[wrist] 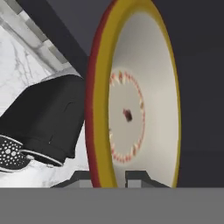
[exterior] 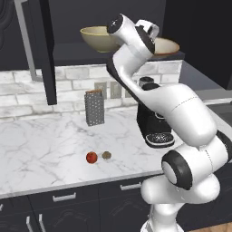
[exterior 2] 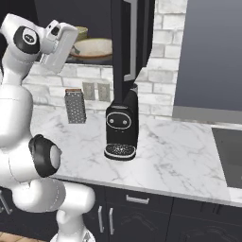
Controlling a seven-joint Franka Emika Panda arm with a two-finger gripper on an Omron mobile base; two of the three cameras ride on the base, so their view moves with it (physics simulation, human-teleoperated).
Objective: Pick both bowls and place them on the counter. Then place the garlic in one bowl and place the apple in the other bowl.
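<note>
On the open upper cabinet's shelf sit the deep olive-tan bowl (exterior: 97,38) (exterior 2: 81,32) and, to its right, the shallow tan bowl (exterior: 166,46) (exterior 2: 94,47). My arm reaches up to that shelf. In the hand view the shallow bowl (wrist: 144,109) shows edge-on, and its yellow-red rim runs down between my two finger tips. My gripper (wrist: 108,177) is shut on that rim. Down on the white marble counter (exterior: 45,145) the red apple (exterior: 91,157) lies just left of the brownish garlic (exterior: 106,155), near the front edge.
A black coffee machine (exterior: 154,122) (exterior 2: 122,127) stands on the counter under the shelf, with a metal grater (exterior: 94,108) (exterior 2: 75,106) against the brick wall. The cabinet's dark doors (exterior: 43,45) (exterior 2: 127,42) hang open on both sides. A cooktop (exterior 2: 229,156) lies far right.
</note>
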